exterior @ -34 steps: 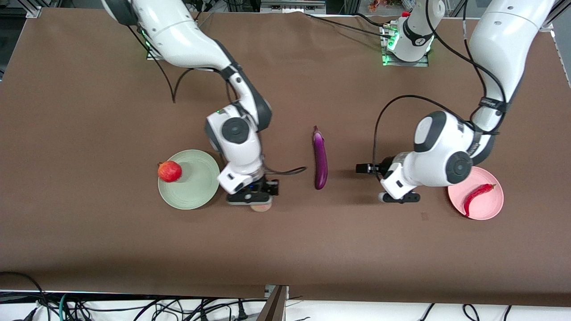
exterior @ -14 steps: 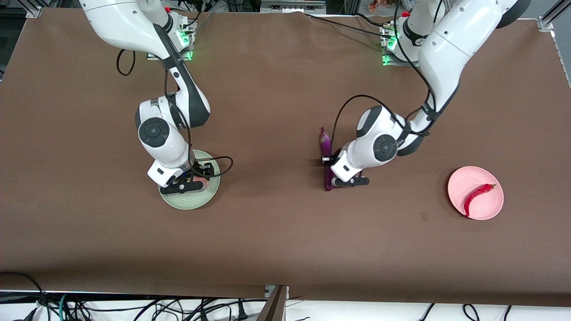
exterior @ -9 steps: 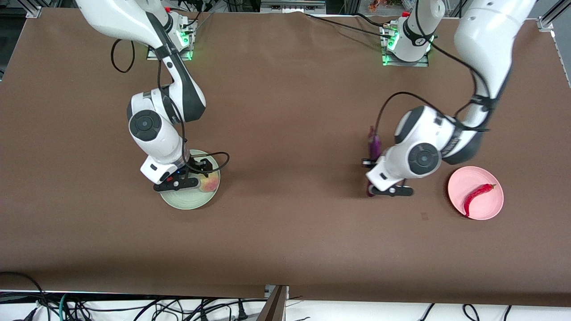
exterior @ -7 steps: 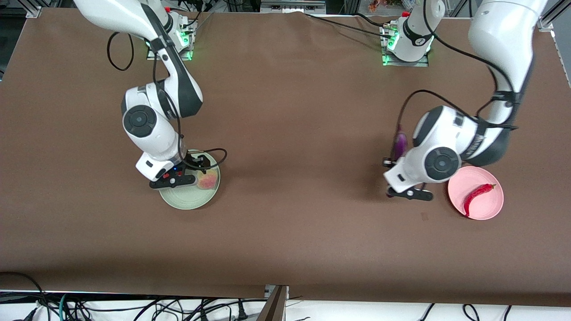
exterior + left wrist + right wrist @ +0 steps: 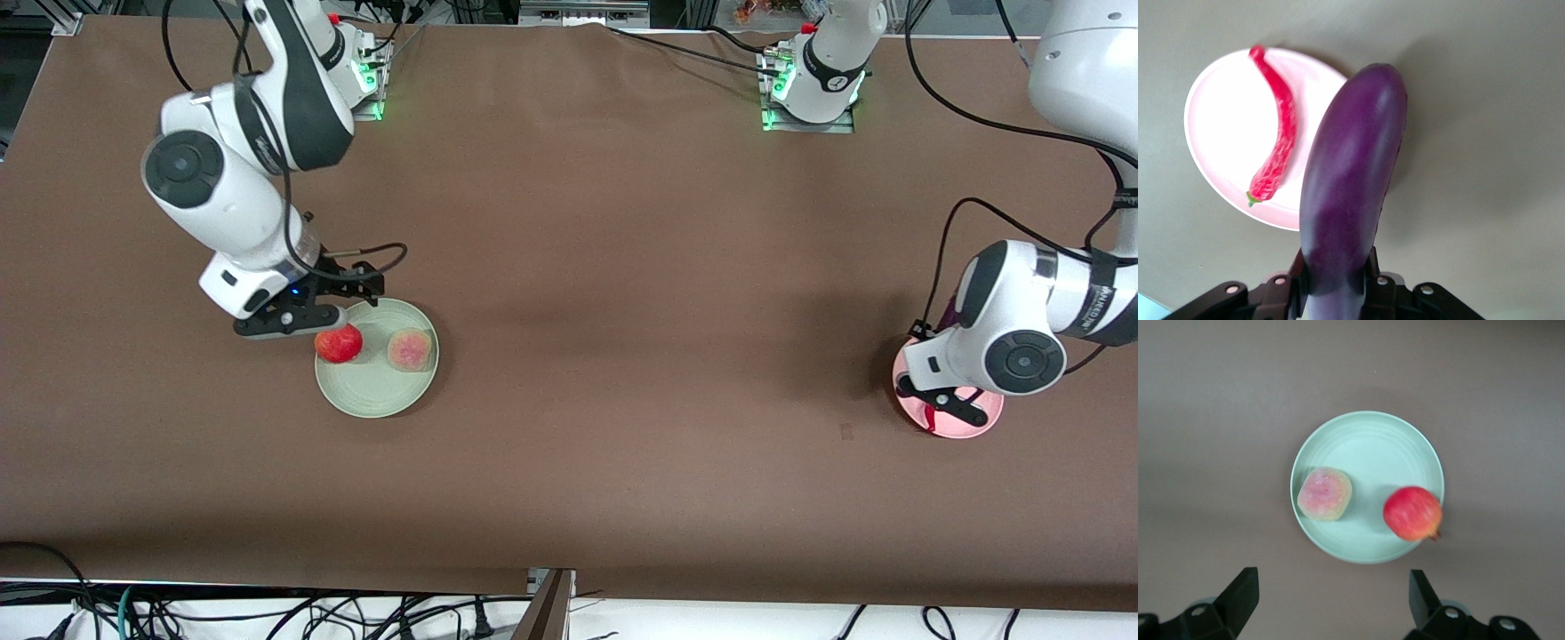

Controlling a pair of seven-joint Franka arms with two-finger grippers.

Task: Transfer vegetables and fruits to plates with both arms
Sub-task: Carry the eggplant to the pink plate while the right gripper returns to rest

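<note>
white arms (image 5: 240, 213), grey caps, black cables

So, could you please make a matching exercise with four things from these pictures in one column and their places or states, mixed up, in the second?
Column one:
1. long glossy purple eggplant
2. thin curved red chili pepper
3. round red-orange fruit
4. right arm's black two-finger tool

Column two:
A. lying on the round light pink plate
B. open, up over the pale mint green plate
C. held in the left arm's black tool, over the pink plate's edge
D. at the green plate's rim, beside the yellow-green round fruit with a pink centre

Pairs: 1-C, 2-A, 3-D, 4-B
</note>
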